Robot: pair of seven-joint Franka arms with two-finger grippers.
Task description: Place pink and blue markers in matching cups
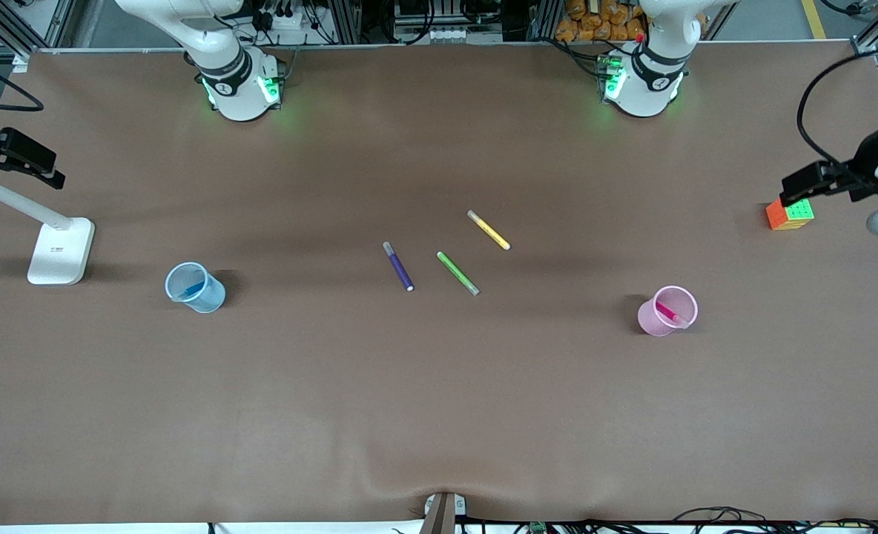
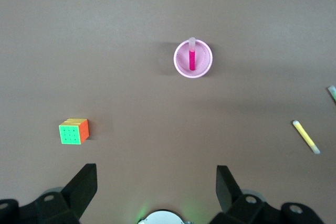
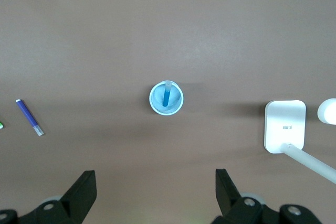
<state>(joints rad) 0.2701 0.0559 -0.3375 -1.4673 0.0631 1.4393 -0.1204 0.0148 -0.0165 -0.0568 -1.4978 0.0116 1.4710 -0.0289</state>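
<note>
Brown tabletop, both markers already housed. Pink marker (image 1: 669, 312) leans inside the pink cup (image 1: 666, 311), toward the left arm's end; blue marker (image 1: 190, 289) inside the blue cup (image 1: 195, 288), toward the right arm's end. Left gripper (image 2: 156, 182) and right gripper (image 3: 156, 184) hang high over them, jaws spread, empty (nothing left to fetch, by my judgement).

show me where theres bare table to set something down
Bare brown table runs all along the front camera's edge, nearer than both cups. More lies between the blue cup and the purple pen, and between the green pen and the pink cup. The three middle pens, yellow pen included, crowd together.
</note>
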